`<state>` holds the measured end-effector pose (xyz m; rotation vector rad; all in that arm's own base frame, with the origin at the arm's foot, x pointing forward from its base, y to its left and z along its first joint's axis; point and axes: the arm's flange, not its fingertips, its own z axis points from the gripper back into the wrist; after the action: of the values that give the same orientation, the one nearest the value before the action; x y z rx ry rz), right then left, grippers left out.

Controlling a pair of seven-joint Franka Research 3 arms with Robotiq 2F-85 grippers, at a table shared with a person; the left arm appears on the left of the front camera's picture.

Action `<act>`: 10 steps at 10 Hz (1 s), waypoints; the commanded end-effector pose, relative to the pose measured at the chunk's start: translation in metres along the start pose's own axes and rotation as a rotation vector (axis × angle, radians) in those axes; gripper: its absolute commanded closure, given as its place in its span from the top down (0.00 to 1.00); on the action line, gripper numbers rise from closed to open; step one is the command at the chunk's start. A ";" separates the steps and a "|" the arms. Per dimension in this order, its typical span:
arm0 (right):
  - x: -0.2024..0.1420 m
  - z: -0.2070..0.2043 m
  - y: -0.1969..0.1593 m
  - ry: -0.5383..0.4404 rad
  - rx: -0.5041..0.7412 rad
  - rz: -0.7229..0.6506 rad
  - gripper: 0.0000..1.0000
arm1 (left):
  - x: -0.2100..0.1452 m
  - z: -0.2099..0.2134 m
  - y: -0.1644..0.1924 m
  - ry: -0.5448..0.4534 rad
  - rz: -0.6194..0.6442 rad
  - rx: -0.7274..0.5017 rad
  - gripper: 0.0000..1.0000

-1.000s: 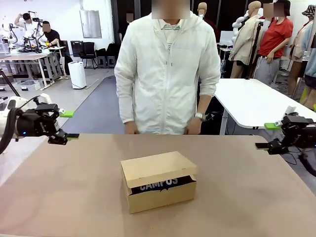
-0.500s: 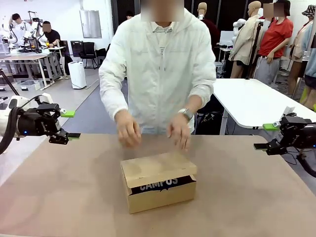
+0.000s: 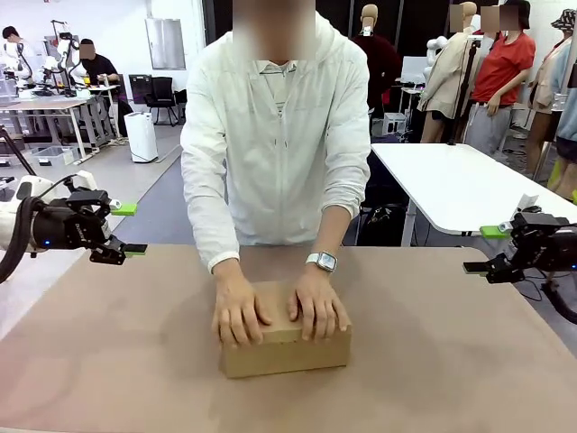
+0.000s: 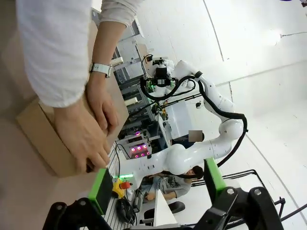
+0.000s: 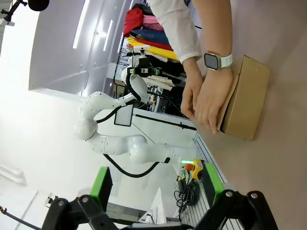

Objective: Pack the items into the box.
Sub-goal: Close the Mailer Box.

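The box [image 3: 285, 354] is sitting mid-table, its lid now pressed flat by the person's hands [image 3: 279, 311]; a second ago it was gaping over the pouch. Packing looks finished. Left gripper [image 3: 129, 228] and right gripper [image 3: 481, 249] are hovering open at the table's edges.

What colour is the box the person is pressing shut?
Plain brown cardboard box, clearest in the front view.
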<state>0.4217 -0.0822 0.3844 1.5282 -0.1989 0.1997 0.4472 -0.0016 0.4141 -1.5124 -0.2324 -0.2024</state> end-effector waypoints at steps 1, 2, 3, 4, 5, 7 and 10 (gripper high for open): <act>0.002 -0.002 0.005 0.003 0.005 0.010 1.00 | 0.002 0.000 -0.001 -0.011 -0.019 -0.021 1.00; 0.002 -0.002 0.005 0.003 0.005 0.010 1.00 | 0.002 0.000 -0.001 -0.011 -0.019 -0.021 1.00; 0.002 -0.002 0.005 0.003 0.005 0.010 1.00 | 0.002 0.000 -0.001 -0.011 -0.019 -0.021 1.00; 0.002 -0.002 0.005 0.003 0.005 0.010 1.00 | 0.002 0.000 -0.001 -0.011 -0.019 -0.021 1.00; 0.002 -0.002 0.005 0.003 0.005 0.010 1.00 | 0.002 0.000 -0.001 -0.011 -0.019 -0.021 1.00; 0.002 -0.002 0.005 0.003 0.005 0.010 1.00 | 0.002 0.000 -0.001 -0.011 -0.019 -0.021 1.00; 0.002 -0.002 0.005 0.003 0.005 0.010 1.00 | 0.002 0.000 -0.001 -0.011 -0.019 -0.021 1.00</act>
<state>0.4217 -0.0822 0.3844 1.5282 -0.1989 0.1997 0.4472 -0.0016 0.4141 -1.5124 -0.2327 -0.2027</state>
